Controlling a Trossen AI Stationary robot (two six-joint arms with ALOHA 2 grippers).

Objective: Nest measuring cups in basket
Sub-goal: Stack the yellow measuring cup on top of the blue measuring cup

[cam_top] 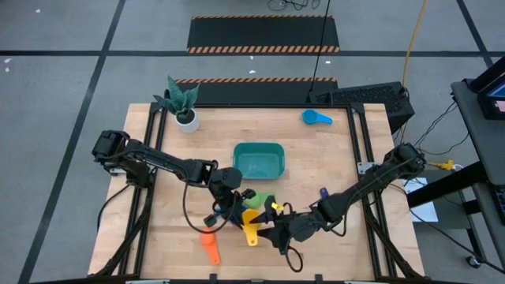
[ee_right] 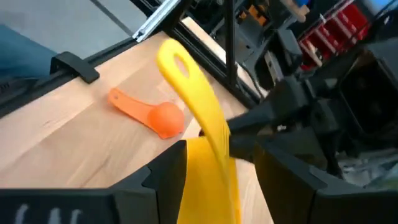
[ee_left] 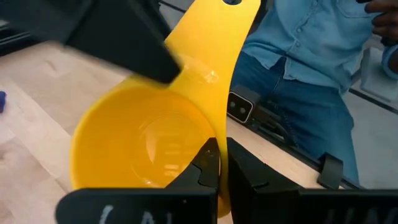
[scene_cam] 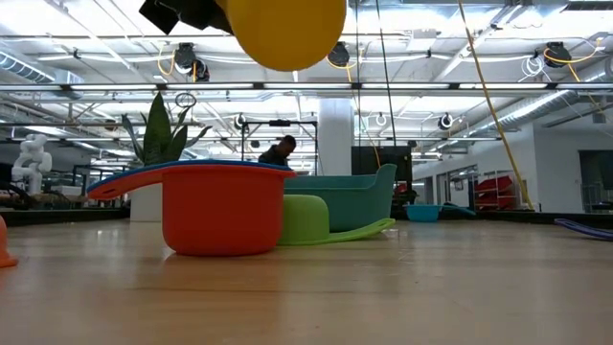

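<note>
Yellow cup (ee_left: 143,143) held between both arms
Left fingers (ee_left: 208,163) pinch its rim; right fingers (ee_right: 165,168) spread open around it, above the tabletop (cam_top: 331,158).

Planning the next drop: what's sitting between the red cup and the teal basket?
The green cup sits between the red cup and the basket, seen in the low view.

Grey floor (cam_top: 63,95) with hazard-striped mats (cam_top: 264,35) — bright strip-lit ceiling (scene_cam: 460,38) overhead.
</note>
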